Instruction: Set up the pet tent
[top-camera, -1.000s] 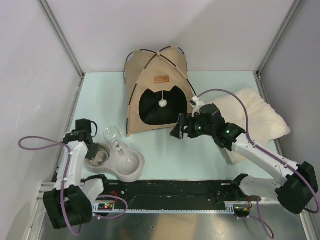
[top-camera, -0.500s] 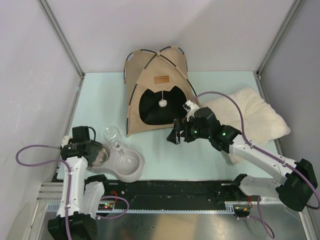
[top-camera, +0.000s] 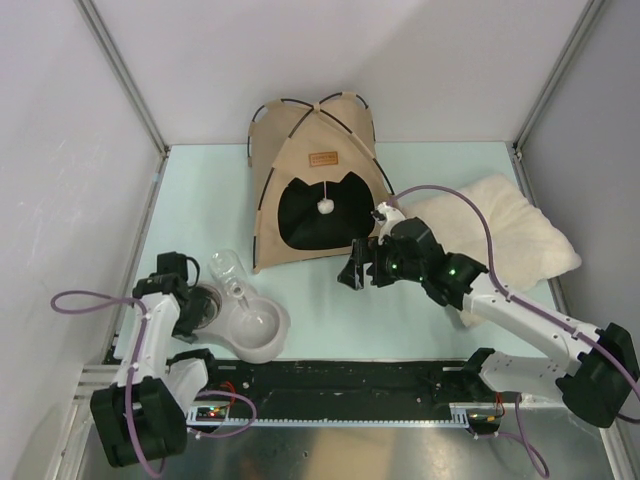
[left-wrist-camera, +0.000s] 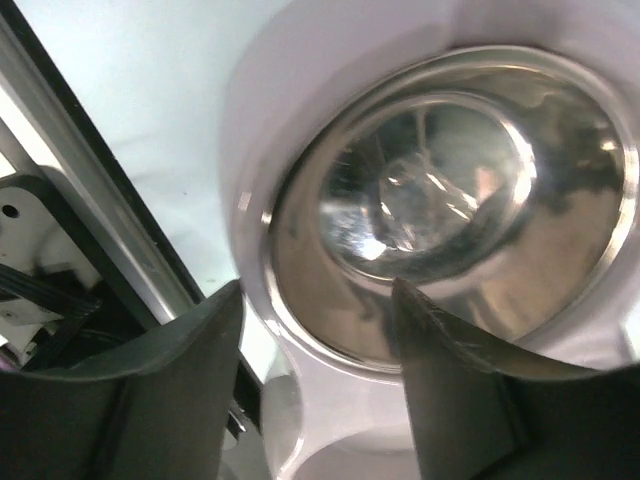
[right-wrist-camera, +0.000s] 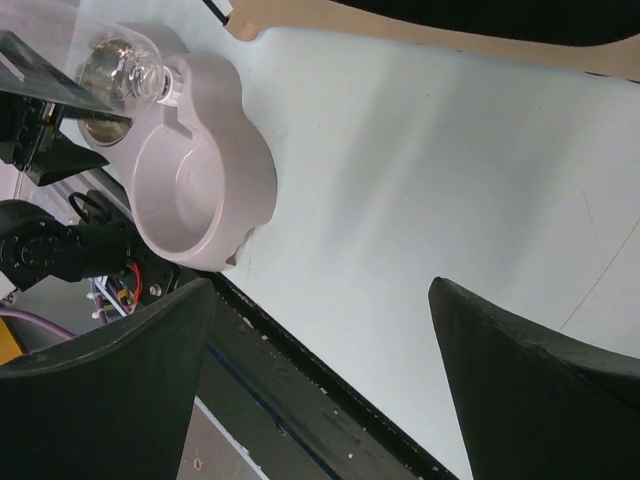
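Right gripper (top-camera: 352, 270) hangs with its jaws spread wide and empty above the pale green table (top-camera: 200, 200), just in front of the pet tent (top-camera: 315, 180). The tent stands upright at the table's far middle, white pompom (top-camera: 325, 206) dangling in its cat-head doorway. Left gripper (left-wrist-camera: 315, 300), fingers apart and holding nothing, hovers over the steel dish (left-wrist-camera: 450, 200) of the grey double bowl (top-camera: 255, 330). A cream pillow (top-camera: 500, 230) lies right of the tent.

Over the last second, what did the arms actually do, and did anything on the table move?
The left gripper pulled back toward its base and now hangs open over the steel bowl. The right gripper, open, backed slightly away from the pet tent. Tent, pillow and bowl stayed put.
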